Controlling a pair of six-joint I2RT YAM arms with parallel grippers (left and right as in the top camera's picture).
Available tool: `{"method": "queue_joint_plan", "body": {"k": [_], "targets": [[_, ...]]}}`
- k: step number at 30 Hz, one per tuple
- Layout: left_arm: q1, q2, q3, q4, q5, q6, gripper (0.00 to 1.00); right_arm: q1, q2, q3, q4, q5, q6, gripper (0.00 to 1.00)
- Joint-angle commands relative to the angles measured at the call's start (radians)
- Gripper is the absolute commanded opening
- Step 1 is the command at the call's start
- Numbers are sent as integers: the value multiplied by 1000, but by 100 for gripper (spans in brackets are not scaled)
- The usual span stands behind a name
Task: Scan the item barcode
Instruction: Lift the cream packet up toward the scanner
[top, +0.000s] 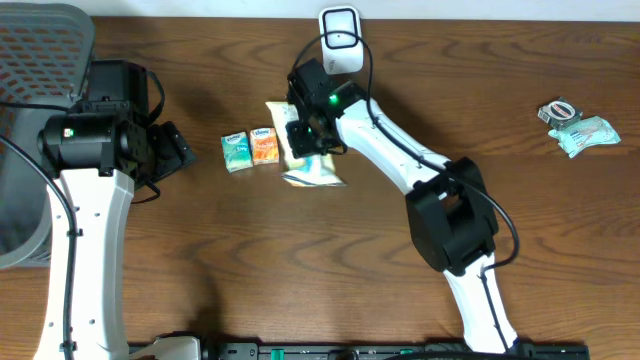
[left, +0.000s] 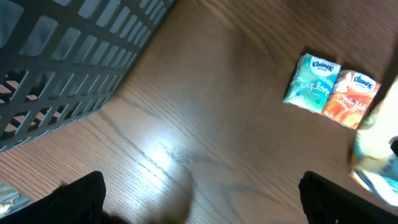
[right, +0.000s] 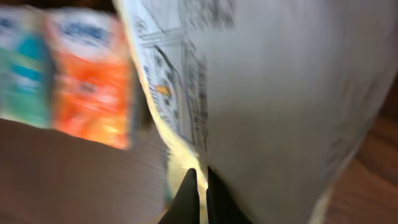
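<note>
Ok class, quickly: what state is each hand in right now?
Left hand: open, holding nothing.
Right hand: shut on the white pouch.

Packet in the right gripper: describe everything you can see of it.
The packet is a flat, glossy pouch, pale yellow and white with a bluish lower edge; it looks like plastic film. The right wrist view shows a white face with small black print, blurred, and no barcode can be made out. The right gripper is shut on its edge. It sits just right of the orange tissue pack, partly hidden under the arm. Whether it is lifted is unclear.
</note>
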Motion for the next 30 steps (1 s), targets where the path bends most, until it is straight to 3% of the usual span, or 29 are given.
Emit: {"method": "queue_joint_plan", "body": {"k": [1,19,24,30], "targets": [[5,5,1,-3,-10,-9,97,-24,3,-5,-40,106,43,1],[5,5,1,-3,-10,-9,98,-193,-91,-3,-436,108,30,1],[5,5,1,-3,-10,-9,98,-181,-161,-3,-423,106,30,1],[5,5,1,-3,-10,-9,98,-152,-194,-3,-252,103,31,1]]}}
